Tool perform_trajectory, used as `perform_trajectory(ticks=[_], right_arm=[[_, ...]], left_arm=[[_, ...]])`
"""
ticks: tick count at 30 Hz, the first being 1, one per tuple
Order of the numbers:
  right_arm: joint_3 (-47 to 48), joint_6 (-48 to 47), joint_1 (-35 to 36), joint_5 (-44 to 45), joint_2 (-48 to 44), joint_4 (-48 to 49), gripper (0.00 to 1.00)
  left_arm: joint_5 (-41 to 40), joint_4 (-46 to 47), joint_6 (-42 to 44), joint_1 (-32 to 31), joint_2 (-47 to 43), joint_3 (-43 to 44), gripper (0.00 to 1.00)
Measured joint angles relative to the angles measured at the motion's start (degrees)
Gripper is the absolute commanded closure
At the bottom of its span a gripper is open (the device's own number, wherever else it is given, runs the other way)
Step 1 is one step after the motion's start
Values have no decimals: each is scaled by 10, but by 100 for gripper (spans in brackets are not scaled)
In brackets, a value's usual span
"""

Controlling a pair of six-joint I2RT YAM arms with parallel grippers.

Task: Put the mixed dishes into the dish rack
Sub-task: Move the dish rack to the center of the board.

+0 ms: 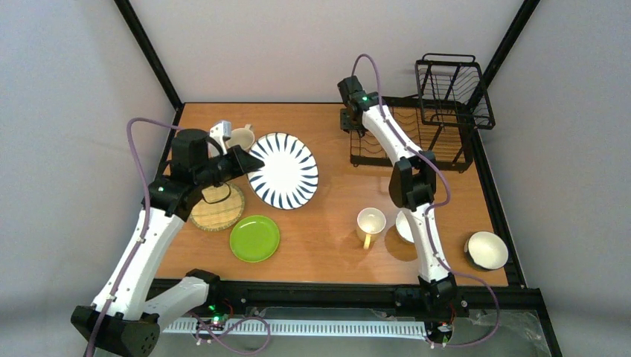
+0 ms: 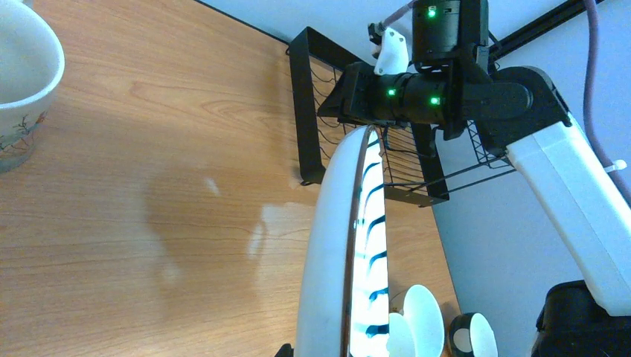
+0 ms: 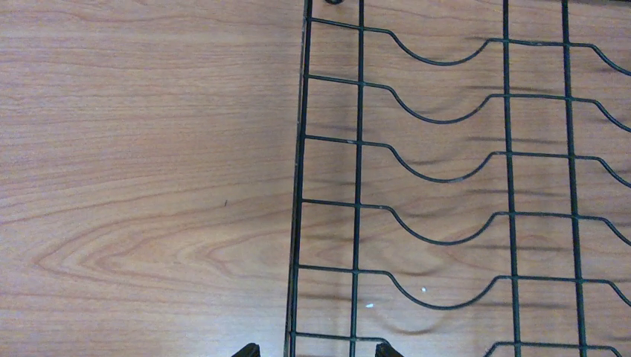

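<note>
My left gripper is shut on the left rim of the black-and-white striped plate. The left wrist view shows the plate edge-on between the jaws of this gripper, above the table. My right gripper is open and empty over the left edge of the black wire dish rack. In the right wrist view its gripper straddles the rack's edge wire. The rack's slots hold nothing. The taller basket stands at the back right.
A lime-green plate and a woven bamboo plate lie at the front left. A pale mug stands behind my left gripper. Another mug, a small white dish and a bowl sit at the front right.
</note>
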Motion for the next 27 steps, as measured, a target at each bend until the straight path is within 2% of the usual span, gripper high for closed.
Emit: perform_trajectory(ticks=[6, 11, 15, 20, 23, 27], right_arm=[[14, -9, 0, -3, 29, 11, 14], [16, -14, 0, -12, 56, 17, 26], [19, -22, 0, -21, 72, 18, 48], [25, -34, 0, -34, 74, 24, 69], [25, -39, 0, -37, 74, 25, 95], [24, -35, -1, -37, 74, 21, 98]], left_arm=[[0, -1, 13, 0, -1, 1, 100], [-1, -1, 25, 0, -1, 1, 100], [-3, -1, 35, 0, -1, 1, 100], [-5, -1, 44, 0, -1, 1, 100], [-5, -1, 45, 0, -1, 1, 100], [-5, -1, 45, 0, -1, 1, 100]])
